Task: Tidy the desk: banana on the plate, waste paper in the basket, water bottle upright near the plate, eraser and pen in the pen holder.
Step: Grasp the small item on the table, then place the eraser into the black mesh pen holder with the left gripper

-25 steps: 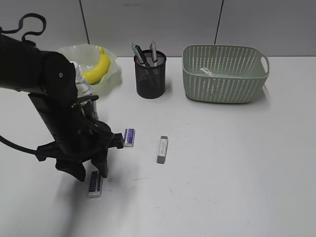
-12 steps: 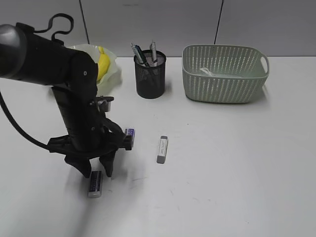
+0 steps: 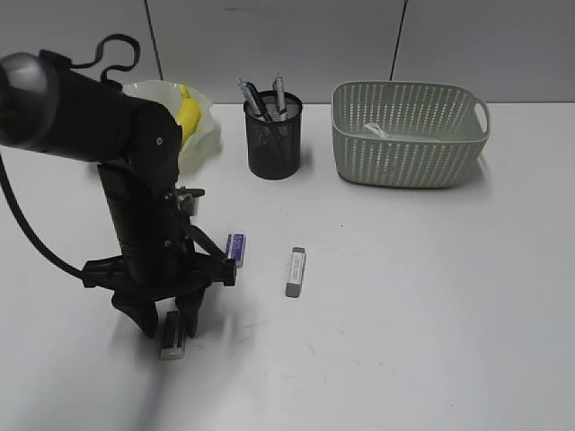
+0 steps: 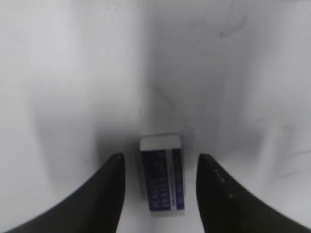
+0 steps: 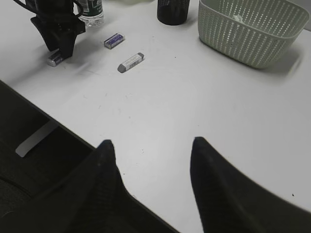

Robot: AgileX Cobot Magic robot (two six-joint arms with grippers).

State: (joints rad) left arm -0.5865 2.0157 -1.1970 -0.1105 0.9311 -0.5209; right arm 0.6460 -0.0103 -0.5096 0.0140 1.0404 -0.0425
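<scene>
Left wrist view: left gripper (image 4: 160, 187) spread wide, black fingers (image 4: 109, 194) straddling the blue-sleeved eraser (image 4: 163, 174) lying on the desk (image 4: 73, 73).

Banana (image 3: 186, 115) on green plate (image 3: 208, 133)

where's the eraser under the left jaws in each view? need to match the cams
Exterior: the eraser lies low on the left, between the left gripper tips.
Left wrist: bottom centre, between the two open jaws, untouched.
Right wrist: top left, small, partly hidden at the foot of the black arm.
Shared landmark: the left gripper straddling it, seen in all three views.
</scene>
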